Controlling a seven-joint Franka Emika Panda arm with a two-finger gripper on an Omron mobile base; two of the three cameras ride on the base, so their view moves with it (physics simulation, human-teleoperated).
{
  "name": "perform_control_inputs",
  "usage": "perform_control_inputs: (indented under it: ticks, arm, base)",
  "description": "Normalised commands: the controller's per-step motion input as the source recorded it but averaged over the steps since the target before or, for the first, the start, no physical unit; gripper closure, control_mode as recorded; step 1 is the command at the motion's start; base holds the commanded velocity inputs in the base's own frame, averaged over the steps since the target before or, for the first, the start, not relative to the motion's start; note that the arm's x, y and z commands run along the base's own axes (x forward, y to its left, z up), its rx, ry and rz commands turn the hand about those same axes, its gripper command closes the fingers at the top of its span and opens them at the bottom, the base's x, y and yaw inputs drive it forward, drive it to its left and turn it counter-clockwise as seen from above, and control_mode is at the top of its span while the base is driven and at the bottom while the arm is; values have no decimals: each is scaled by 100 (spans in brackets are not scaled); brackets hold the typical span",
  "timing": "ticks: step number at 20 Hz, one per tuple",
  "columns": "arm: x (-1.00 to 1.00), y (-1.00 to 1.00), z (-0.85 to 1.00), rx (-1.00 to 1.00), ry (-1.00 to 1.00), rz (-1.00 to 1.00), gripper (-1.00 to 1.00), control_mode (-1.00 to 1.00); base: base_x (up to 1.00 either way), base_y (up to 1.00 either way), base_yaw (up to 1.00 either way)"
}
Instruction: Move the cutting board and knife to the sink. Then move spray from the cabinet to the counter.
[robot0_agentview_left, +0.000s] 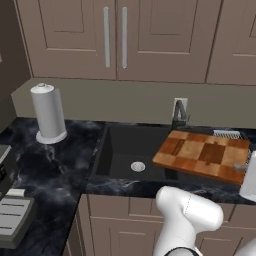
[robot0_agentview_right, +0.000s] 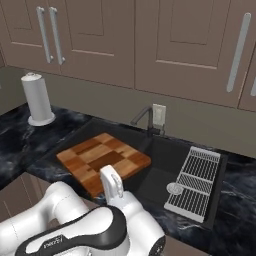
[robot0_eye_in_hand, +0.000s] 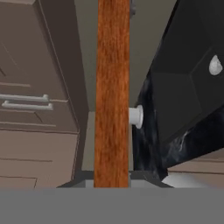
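Note:
The checkered wooden cutting board (robot0_agentview_left: 202, 155) hangs roughly flat over the right part of the black sink (robot0_agentview_left: 125, 147). My gripper (robot0_agentview_left: 243, 168) is shut on its near right edge. From the right base view the cutting board (robot0_agentview_right: 102, 159) lies over the sink (robot0_agentview_right: 165, 155), with the gripper (robot0_agentview_right: 108, 176) clamped on its front edge. In the hand view the cutting board (robot0_eye_in_hand: 113, 87) runs edge-on as a brown strip up from between the fingertips of the gripper (robot0_eye_in_hand: 113, 181). The knife and the spray are out of view. The wall cabinet doors (robot0_agentview_left: 115, 35) are closed. The black counter (robot0_agentview_left: 50, 165) surrounds the sink.
A white paper-towel roll (robot0_agentview_left: 48, 112) stands on the counter left of the sink. The dark faucet (robot0_agentview_left: 179, 116) rises behind the sink below a wall outlet. A ribbed grey rack (robot0_agentview_right: 195, 182) lies in the sink's right side. A grey appliance (robot0_agentview_left: 12, 220) sits at the near left.

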Motion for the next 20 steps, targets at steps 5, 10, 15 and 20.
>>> perform_control_inputs:
  ticks: [5, 10, 15, 20]
  arm:
    - [40, 0, 0, 0, 28, 0, 100, -100]
    - [42, 2, -2, 0, 22, 0, 100, -100]
    - [31, 5, -8, -3, 4, 0, 100, -100]
    - [21, 13, -11, -11, -1, 0, 100, -100]
  base:
    - [0, 0, 0]
    - [0, 0, 0]
    - [0, 0, 0]
    - [0, 0, 0]
